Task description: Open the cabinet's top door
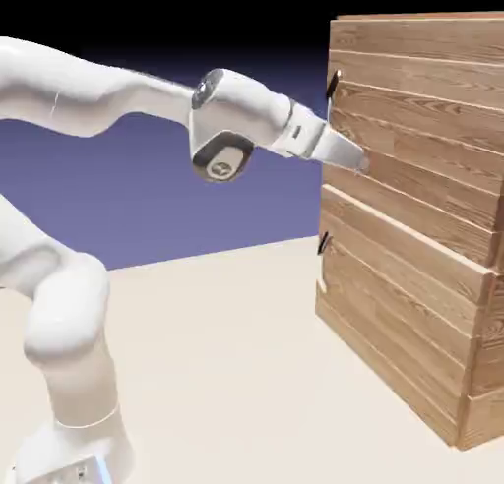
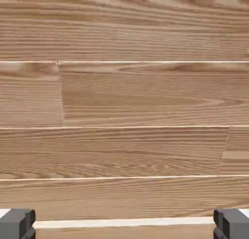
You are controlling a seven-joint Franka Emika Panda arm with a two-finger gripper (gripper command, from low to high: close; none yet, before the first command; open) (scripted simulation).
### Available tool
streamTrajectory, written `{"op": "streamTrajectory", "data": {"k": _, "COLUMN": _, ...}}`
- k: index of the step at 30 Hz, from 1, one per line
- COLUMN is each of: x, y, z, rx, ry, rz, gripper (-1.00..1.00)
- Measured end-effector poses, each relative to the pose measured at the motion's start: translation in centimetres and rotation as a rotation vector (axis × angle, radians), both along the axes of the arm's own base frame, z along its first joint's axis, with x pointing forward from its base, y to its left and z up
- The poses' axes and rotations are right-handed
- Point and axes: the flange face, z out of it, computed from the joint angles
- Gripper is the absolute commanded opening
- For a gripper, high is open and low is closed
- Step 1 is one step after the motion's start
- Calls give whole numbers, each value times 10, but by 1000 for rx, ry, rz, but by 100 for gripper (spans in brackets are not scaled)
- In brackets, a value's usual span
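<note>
The cabinet (image 1: 484, 384) of brown wood planks stands at the exterior view's right. Its top door (image 1: 423, 98) looks shut, with a small black bar handle (image 1: 332, 86) at its left edge. My gripper (image 1: 356, 160) points at the door's face, below the handle and a little right of it, close to the planks. Wood planks of the door (image 2: 124, 102) fill the hand view. The two grey fingertips (image 2: 17, 224) sit far apart at the bottom corners, so the gripper (image 2: 124, 226) is open with nothing between them. No handle shows in the hand view.
The lower door (image 1: 404, 285) sits under the top door, with its own small black handle (image 1: 323, 243) at the left edge. The pale table (image 1: 226, 354) stretches between my base and the cabinet.
</note>
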Motion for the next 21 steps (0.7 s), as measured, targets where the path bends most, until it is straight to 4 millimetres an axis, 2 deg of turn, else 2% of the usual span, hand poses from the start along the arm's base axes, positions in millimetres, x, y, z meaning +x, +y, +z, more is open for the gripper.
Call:
{"op": "streamTrajectory", "data": {"k": 6, "x": -6, "y": 10, "z": 33, "rx": -4, "ry": -112, "rz": -19, "gripper": 0}}
{"op": "streamTrajectory", "data": {"k": 11, "x": -11, "y": 24, "z": 53, "rx": -10, "ry": -196, "rz": -30, "gripper": 0}}
{"op": "streamTrajectory", "data": {"k": 21, "x": -13, "y": 66, "z": 72, "rx": -22, "ry": -329, "rz": -41, "gripper": 0}}
